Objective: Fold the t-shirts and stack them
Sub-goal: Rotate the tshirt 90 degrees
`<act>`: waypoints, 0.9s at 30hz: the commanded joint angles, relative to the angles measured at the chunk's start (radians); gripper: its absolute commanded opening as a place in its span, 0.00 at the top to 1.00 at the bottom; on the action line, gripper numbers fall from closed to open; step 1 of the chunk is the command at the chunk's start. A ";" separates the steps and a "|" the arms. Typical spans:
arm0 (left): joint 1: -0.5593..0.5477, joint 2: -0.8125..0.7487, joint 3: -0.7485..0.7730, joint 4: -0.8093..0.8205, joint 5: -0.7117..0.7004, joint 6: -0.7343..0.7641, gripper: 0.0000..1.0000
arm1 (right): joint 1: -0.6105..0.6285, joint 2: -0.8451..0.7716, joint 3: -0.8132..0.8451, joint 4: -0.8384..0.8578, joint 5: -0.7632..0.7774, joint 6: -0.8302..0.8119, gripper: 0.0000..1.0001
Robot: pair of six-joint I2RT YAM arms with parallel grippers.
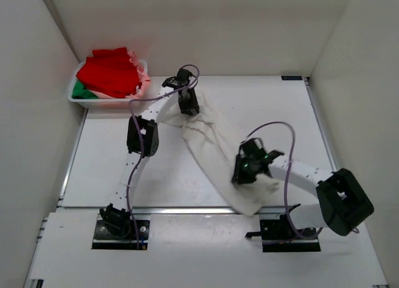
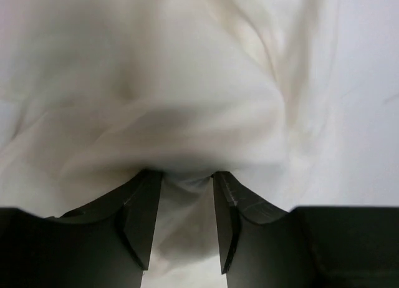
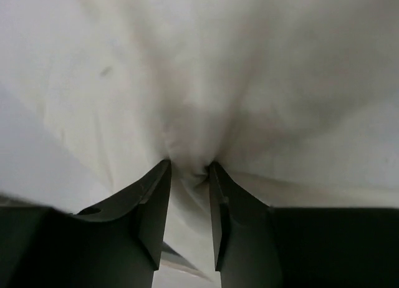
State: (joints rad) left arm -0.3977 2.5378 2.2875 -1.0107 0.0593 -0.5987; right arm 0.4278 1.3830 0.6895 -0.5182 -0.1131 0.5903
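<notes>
The large wrinkled off-white t-shirt [image 1: 209, 141] lies stretched diagonally across the table, from the far middle to the near right. My left gripper [image 1: 188, 108] is shut on its far end; in the left wrist view cloth [image 2: 187, 113] bunches between my fingers [image 2: 144, 213]. My right gripper [image 1: 244, 174] is shut on its near part; in the right wrist view cloth [image 3: 206, 82] is pinched between my fingers [image 3: 156, 207]. A bright red shirt [image 1: 112, 70], a pale pink one [image 1: 142, 81] and a green one [image 1: 81, 91] lie piled in the basket.
The white mesh basket [image 1: 86, 102] stands at the far left corner against the wall. White walls enclose the table [image 1: 274, 107] on three sides. A metal rail [image 1: 174, 209] runs along the near edge by the arm bases.
</notes>
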 commanded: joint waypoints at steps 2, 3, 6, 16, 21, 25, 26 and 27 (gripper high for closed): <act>0.029 0.221 0.264 0.218 0.207 -0.079 0.51 | 0.285 -0.036 -0.143 0.416 -0.103 0.289 0.72; 0.034 0.185 0.160 0.300 0.206 -0.091 0.51 | 0.319 0.005 -0.130 0.452 -0.105 0.258 0.73; 0.043 0.260 0.318 0.295 0.203 -0.119 0.52 | 0.351 0.118 -0.044 0.532 -0.214 0.172 0.72; 0.115 0.190 0.387 0.636 0.349 -0.231 0.47 | 0.298 0.110 0.047 0.481 -0.244 -0.127 0.64; 0.112 -0.054 0.321 0.653 0.376 -0.198 0.38 | 0.259 0.033 0.134 0.411 -0.179 -0.216 0.58; 0.102 -0.398 -0.077 0.572 0.428 -0.130 0.33 | 0.241 0.022 0.191 0.282 -0.090 -0.216 0.62; 0.096 -0.509 -0.240 0.536 0.422 -0.093 0.33 | 0.247 0.030 0.196 0.224 -0.067 -0.218 0.65; 0.077 -0.569 -0.329 0.514 0.380 -0.072 0.33 | 0.244 0.030 0.193 0.175 -0.045 -0.218 0.68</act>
State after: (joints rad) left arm -0.2794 2.2677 2.1674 -0.4385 0.4198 -0.7609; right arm 0.6769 1.4242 0.8604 -0.1913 -0.2516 0.4107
